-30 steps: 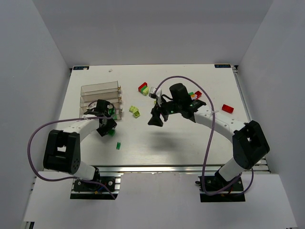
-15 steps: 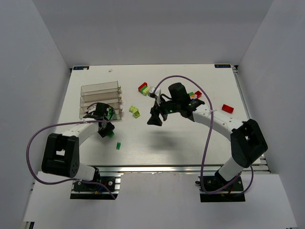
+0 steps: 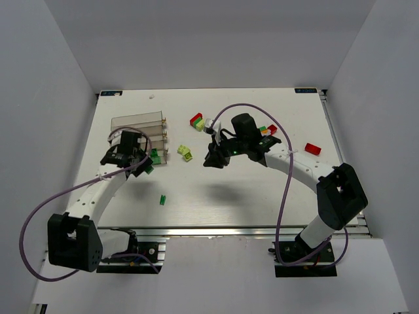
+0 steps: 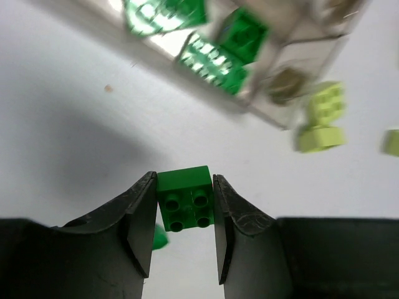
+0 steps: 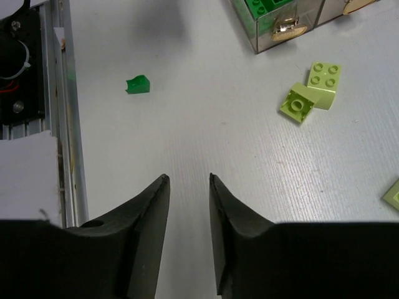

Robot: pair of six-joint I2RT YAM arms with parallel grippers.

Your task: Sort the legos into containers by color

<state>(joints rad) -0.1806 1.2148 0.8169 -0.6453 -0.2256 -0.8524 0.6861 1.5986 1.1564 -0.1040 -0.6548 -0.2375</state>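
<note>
My left gripper (image 3: 145, 167) is shut on a dark green four-stud lego (image 4: 185, 198) and holds it above the table at the near right corner of the clear compartment tray (image 3: 134, 124). The tray's near end (image 4: 298, 43) holds other green legos (image 4: 219, 53). My right gripper (image 3: 213, 161) is open and empty over bare table, its jaws (image 5: 187, 180) apart. Two lime legos (image 3: 185, 152) lie between the grippers and also show in the right wrist view (image 5: 315, 87). A small green piece (image 3: 162, 198) lies near the front.
Red, green and lime legos lie at the back middle. More legos (image 3: 268, 131) sit behind the right arm, and a red one (image 3: 312, 148) at the right. The table's front rail (image 5: 37, 112) shows in the right wrist view.
My left arm has lifted the green lego off the table near the tray's near corner. The right gripper has barely moved.
</note>
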